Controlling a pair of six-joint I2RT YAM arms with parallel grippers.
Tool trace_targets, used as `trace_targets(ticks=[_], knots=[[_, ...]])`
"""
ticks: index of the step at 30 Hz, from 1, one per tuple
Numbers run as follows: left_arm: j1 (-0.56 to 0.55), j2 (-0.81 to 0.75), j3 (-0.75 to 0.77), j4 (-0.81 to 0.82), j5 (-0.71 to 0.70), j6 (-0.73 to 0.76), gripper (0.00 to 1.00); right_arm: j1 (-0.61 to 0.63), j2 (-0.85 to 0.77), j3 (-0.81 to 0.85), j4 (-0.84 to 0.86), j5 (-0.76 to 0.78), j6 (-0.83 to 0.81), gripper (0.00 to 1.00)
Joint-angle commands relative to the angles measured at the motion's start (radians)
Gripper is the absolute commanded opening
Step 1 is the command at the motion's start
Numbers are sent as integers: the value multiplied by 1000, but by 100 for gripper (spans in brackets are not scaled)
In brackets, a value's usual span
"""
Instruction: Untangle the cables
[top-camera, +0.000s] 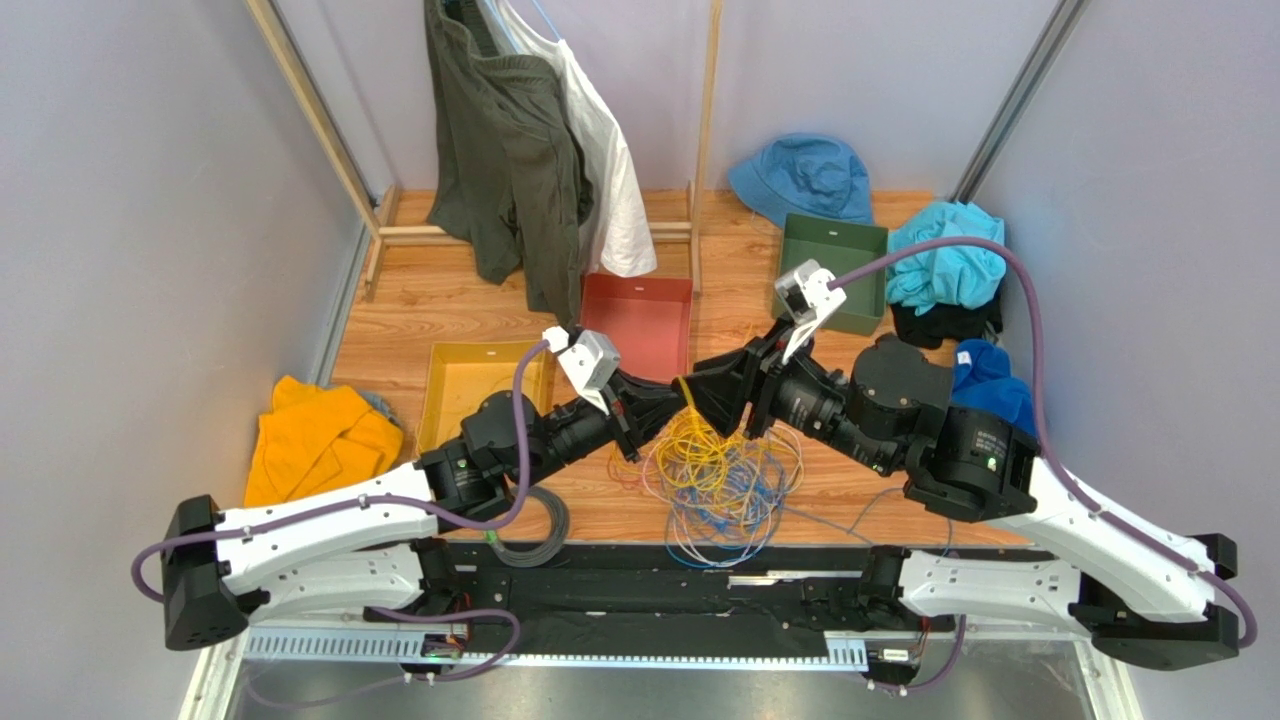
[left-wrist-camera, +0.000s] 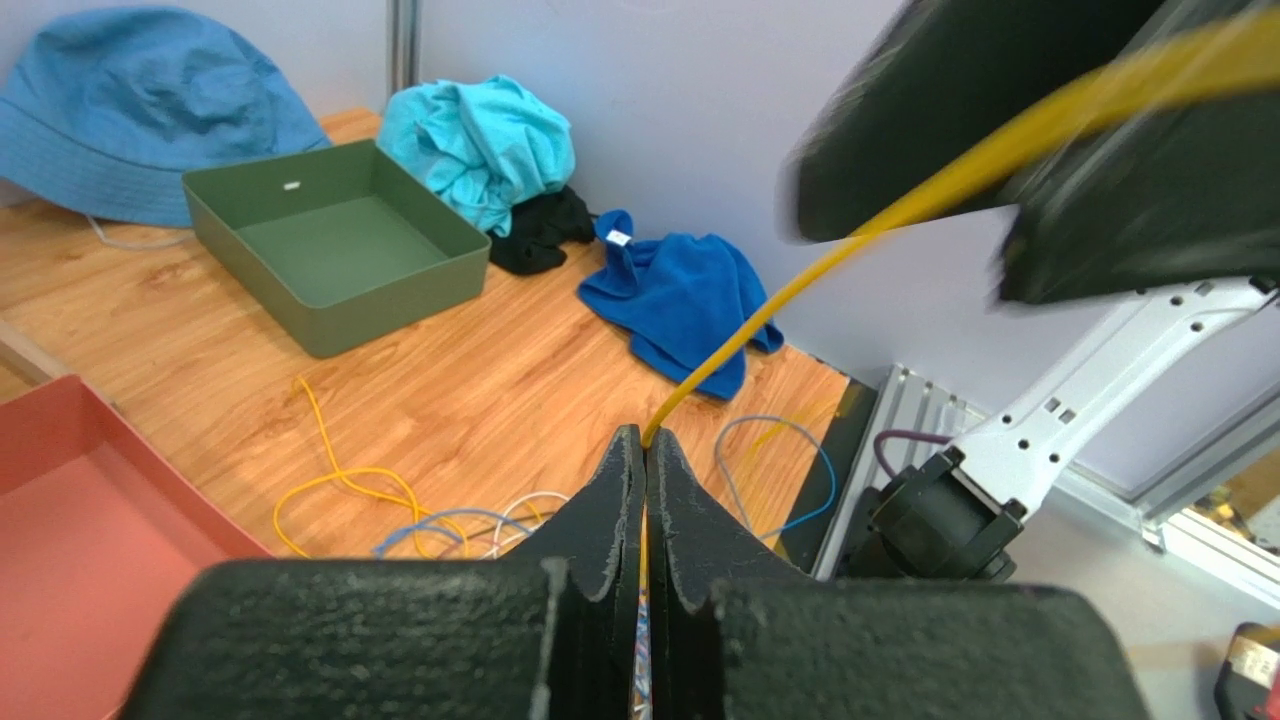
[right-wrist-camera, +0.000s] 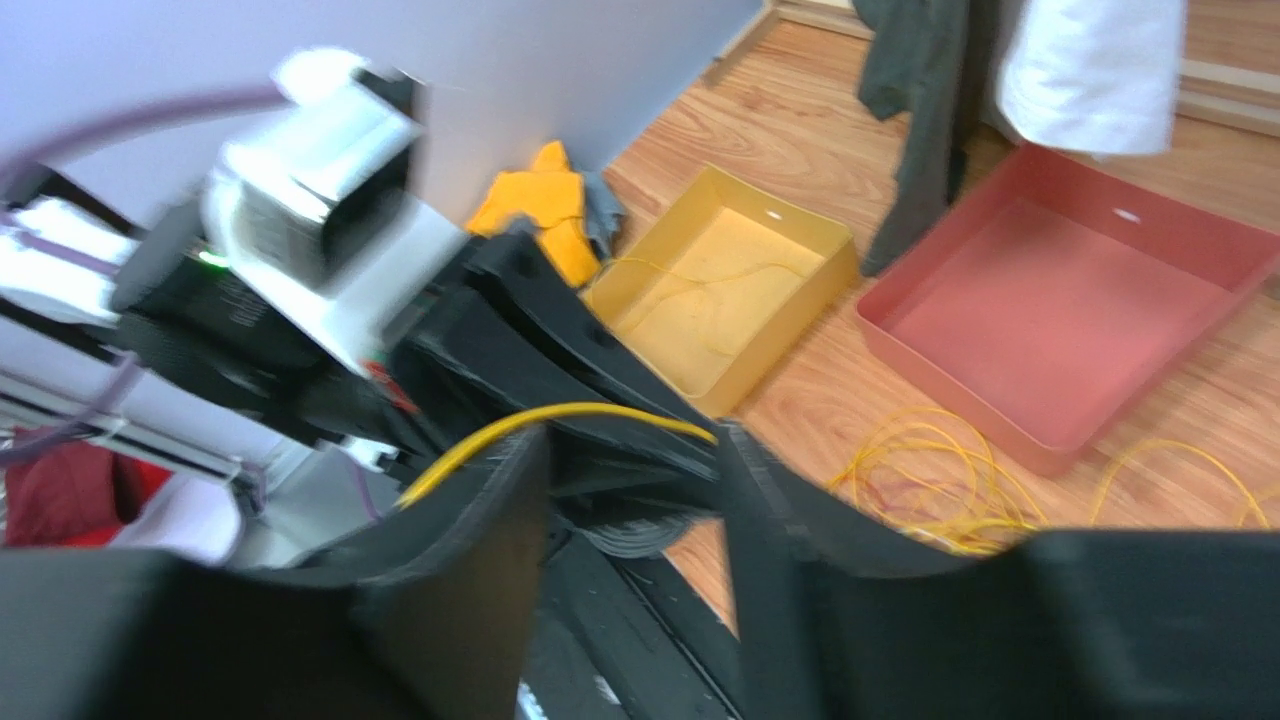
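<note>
A tangle of yellow, blue and white cables (top-camera: 724, 477) lies on the wooden table near its front edge. My left gripper (top-camera: 649, 417) is shut on a yellow cable (left-wrist-camera: 842, 255); its jaws (left-wrist-camera: 646, 440) are pressed together with the cable coming out at the tips. The cable runs in a curve, up and to the right, to my right gripper (top-camera: 718, 398). In the right wrist view the right gripper (right-wrist-camera: 634, 438) is open and the yellow cable (right-wrist-camera: 511, 428) lies across its fingertips. The two grippers are close together above the tangle.
A red tray (top-camera: 639, 323), a yellow tray (top-camera: 478, 387) and a green tray (top-camera: 837, 248) stand behind the tangle. There is an orange cloth (top-camera: 316, 435) on the left, blue and turquoise cloths (top-camera: 947, 263) and a blue hat (top-camera: 804, 173) on the right, and hanging clothes (top-camera: 519, 135) at the back.
</note>
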Motion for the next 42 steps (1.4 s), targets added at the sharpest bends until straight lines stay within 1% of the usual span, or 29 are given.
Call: trace_targets(ticks=[1,2,3,4,5,6,10,11,12,13,14,16,17,19,20,22,23,26,27,28,29,30,31,32,33,35,37,38,42], knots=[[-6,-106,86,-133,-34,9,0,2,-78,-80,-31,187,13,54],[-6,-120,139,-186,-77,9,0,2,-122,-106,-42,228,13,60],[-6,-132,173,-307,-103,11,0,2,-147,-161,-43,264,11,63],[-6,-151,211,-363,-126,18,0,1,-173,-196,-43,333,16,66],[-6,-158,282,-398,-167,25,0,1,-229,-227,-43,363,28,67],[-6,-165,316,-503,-186,29,0,1,-259,-297,-34,383,30,68],[-6,-162,500,-673,-293,54,0,1,-358,-429,7,415,53,68],[-6,-152,579,-702,-331,63,0,2,-378,-451,13,411,62,68],[-6,-143,619,-766,-354,74,0,1,-385,-468,14,408,76,68],[-6,-120,662,-800,-380,93,0,-1,-386,-497,17,398,85,68],[-6,-108,740,-828,-431,104,0,1,-388,-511,17,389,92,67],[-6,-77,814,-909,-492,136,0,1,-385,-536,24,369,115,66],[-6,-71,875,-932,-558,149,0,1,-380,-555,24,365,122,65],[-6,-47,937,-1006,-644,178,0,1,-380,-574,27,355,135,64],[-6,-42,980,-1023,-722,193,0,1,-382,-589,29,354,139,64],[-6,-24,1011,-1069,-802,219,0,1,-385,-605,38,348,140,64],[-6,-19,1028,-1082,-871,227,0,1,-389,-612,43,348,140,63],[8,-2,1019,-1112,-966,241,0,1,-392,-635,58,340,142,63],[45,4,1017,-1147,-959,229,0,1,-391,-641,61,335,140,63],[77,15,1017,-1174,-938,177,0,1,-392,-643,66,328,140,63],[117,22,1019,-1205,-866,142,0,1,-392,-646,69,323,142,63],[216,29,1020,-1266,-808,108,0,1,-391,-646,72,316,142,63],[272,45,1020,-1292,-745,48,0,1,-391,-646,72,300,142,63],[322,56,1016,-1316,-644,26,0,2,-397,-645,70,294,143,62],[403,73,1010,-1332,-607,14,0,1,-398,-643,69,282,143,62],[480,91,993,-1337,-537,-3,0,2,-409,-642,63,269,146,62],[522,127,997,-1345,-494,-14,0,1,-427,-645,61,259,146,62],[565,139,999,-1349,-478,-18,0,1,-434,-648,60,257,146,62],[657,180,993,-1359,-424,-28,0,-1,-457,-649,50,253,145,62]])
